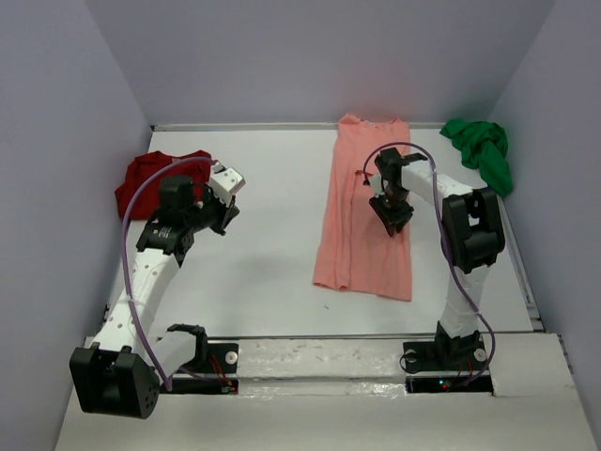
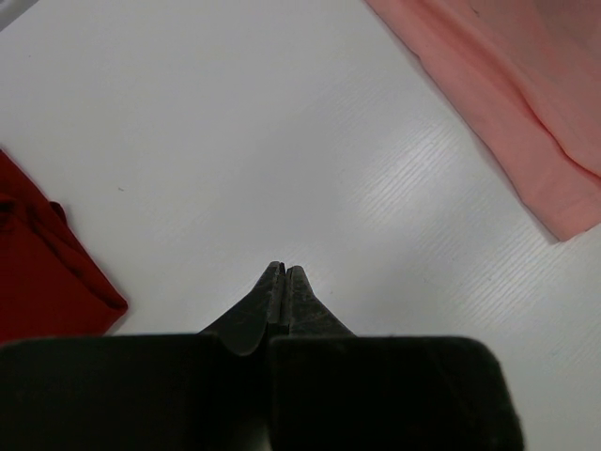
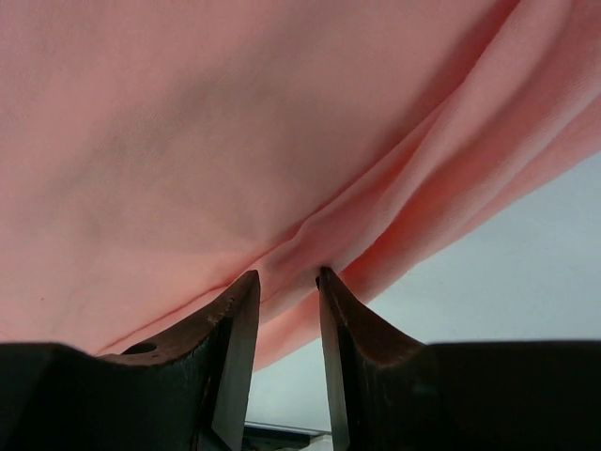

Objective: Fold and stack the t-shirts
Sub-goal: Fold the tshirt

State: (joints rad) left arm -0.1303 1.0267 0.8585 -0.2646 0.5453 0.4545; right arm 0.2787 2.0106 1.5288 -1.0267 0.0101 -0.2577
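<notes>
The salmon-pink t-shirt point(image 1: 362, 240) lies as a long folded strip right of centre; it also shows in the left wrist view point(image 2: 526, 103). My right gripper point(image 1: 392, 218) is down on the strip's right edge. In the right wrist view the gripper point(image 3: 286, 277) is open, with its tips touching the pink cloth point(image 3: 235, 122) and a ridge of cloth between them. The dark red t-shirt point(image 1: 141, 183) is bunched at the far left. My left gripper point(image 1: 225, 209) is shut and empty over bare table point(image 2: 284, 270), just right of the red shirt point(image 2: 38, 263). The bright green t-shirt point(image 1: 484, 150) is crumpled at the far right corner.
The white table point(image 1: 272, 225) is walled at the back and on both sides. Bare white surface point(image 2: 282, 141) lies between the red and pink shirts. Both arm bases stand at the near edge.
</notes>
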